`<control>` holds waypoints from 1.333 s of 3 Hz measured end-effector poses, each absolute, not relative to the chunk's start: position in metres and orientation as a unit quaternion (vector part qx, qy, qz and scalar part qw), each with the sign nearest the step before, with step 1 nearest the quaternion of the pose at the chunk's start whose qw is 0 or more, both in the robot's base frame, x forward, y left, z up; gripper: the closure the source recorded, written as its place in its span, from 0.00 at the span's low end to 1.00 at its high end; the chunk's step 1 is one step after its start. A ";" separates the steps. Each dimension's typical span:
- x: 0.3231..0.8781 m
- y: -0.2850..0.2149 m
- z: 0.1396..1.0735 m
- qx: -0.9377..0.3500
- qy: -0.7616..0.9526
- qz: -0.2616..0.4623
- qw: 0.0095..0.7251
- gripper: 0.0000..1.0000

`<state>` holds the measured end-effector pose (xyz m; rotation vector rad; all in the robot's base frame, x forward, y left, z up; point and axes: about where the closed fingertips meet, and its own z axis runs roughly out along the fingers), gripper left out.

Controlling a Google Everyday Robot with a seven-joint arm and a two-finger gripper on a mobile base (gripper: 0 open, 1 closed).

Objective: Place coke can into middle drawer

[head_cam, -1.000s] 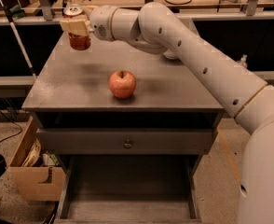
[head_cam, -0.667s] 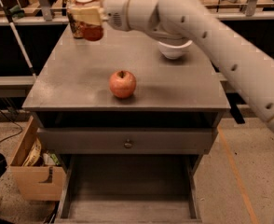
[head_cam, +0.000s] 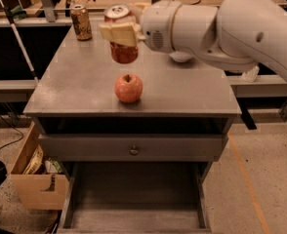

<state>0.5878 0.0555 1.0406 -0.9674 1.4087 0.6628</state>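
Observation:
My gripper (head_cam: 118, 32) is shut on the coke can (head_cam: 124, 54), a red can with a silver top. It holds the can upright in the air above the grey cabinet top (head_cam: 75, 89), just behind a red apple (head_cam: 129, 87). The middle drawer (head_cam: 133, 191) stands pulled open low at the front, a wide grey tray with a bare floor. The can is well above it and further back.
A brown-gold can (head_cam: 81, 22) stands at the back left of the cabinet top. A white bowl (head_cam: 181, 57) is partly hidden under my arm. A shut drawer front with a brass knob (head_cam: 134, 150) sits above the open drawer. A cardboard box (head_cam: 35, 180) stands on the floor at left.
My gripper has carried the coke can up off the back left of the top and toward the front, over the apple. The brown-gold can now shows behind it.

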 end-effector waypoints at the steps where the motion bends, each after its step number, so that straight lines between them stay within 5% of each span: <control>1: 0.497 0.055 1.004 -0.437 0.628 0.290 0.575 1.00; 2: 0.436 0.021 0.951 -0.449 0.652 0.279 0.543 1.00; 4: 0.396 -0.068 0.791 -0.384 0.713 0.249 0.532 1.00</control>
